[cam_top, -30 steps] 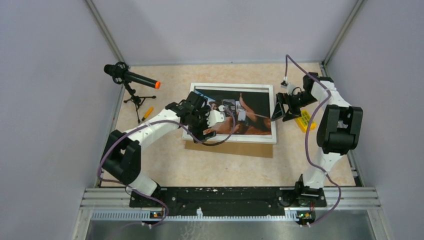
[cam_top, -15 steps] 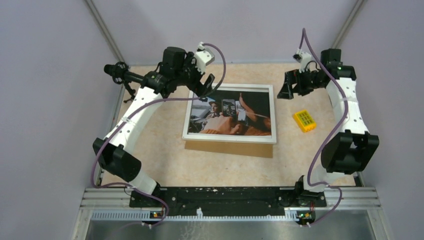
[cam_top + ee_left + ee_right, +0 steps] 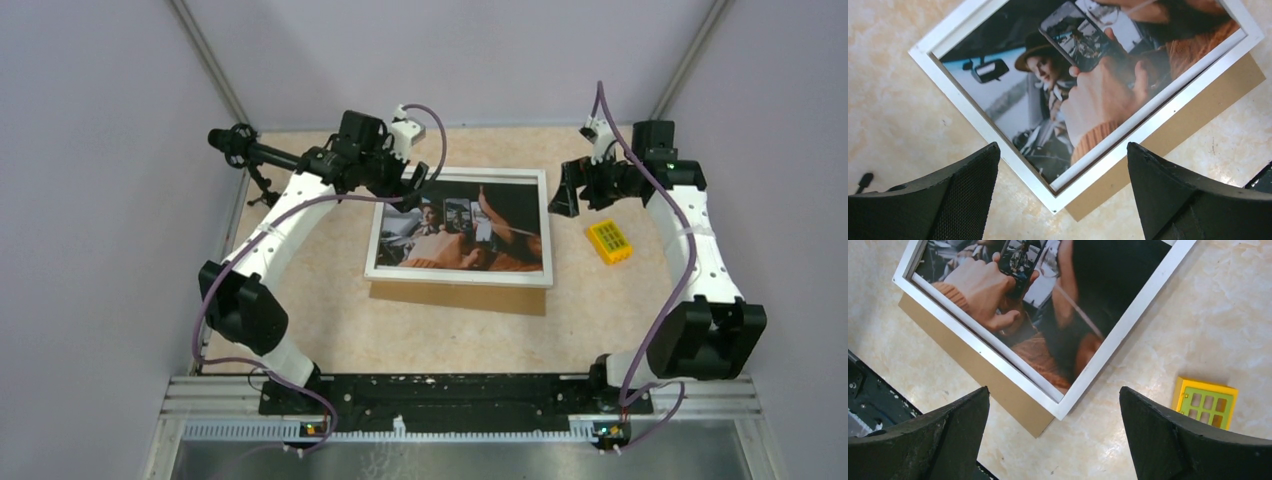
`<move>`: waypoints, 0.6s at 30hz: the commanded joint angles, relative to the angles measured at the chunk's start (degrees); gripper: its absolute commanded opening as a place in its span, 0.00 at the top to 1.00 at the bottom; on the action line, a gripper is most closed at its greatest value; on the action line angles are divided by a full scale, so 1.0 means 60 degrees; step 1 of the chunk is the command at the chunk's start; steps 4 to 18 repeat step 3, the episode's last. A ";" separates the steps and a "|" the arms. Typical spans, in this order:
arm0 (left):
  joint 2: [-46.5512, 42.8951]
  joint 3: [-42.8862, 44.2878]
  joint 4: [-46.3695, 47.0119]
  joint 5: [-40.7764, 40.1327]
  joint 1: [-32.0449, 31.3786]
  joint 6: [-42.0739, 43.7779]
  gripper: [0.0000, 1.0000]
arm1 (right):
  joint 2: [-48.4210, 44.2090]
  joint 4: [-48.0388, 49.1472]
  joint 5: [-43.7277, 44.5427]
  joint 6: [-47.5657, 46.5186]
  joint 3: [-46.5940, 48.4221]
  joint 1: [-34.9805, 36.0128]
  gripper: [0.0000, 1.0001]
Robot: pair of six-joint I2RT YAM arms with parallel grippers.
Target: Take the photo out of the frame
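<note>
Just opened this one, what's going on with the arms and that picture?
Two robot arms are set to take a photo out of its white frame. Neither holds anything: the left gripper and right gripper hover near the frame's far corners, jaws open. The photo lies face up inside the frame, with a brown board poking out under its near edge.
</note>
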 commanded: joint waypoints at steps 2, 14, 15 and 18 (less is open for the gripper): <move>-0.0260 -0.0016 0.0417 -0.0237 -0.0008 -0.0567 0.01 | -0.0024 0.0404 0.0004 0.0227 0.0157 0.0128 0.01; -0.0254 0.0025 0.0441 -0.0238 -0.0001 -0.0577 0.01 | -0.0011 0.0391 0.0020 0.0225 0.0196 0.0118 0.01; -0.0254 0.0025 0.0441 -0.0238 -0.0001 -0.0577 0.01 | -0.0011 0.0391 0.0020 0.0225 0.0196 0.0118 0.01; -0.0254 0.0025 0.0441 -0.0238 -0.0001 -0.0577 0.01 | -0.0011 0.0391 0.0020 0.0225 0.0196 0.0118 0.01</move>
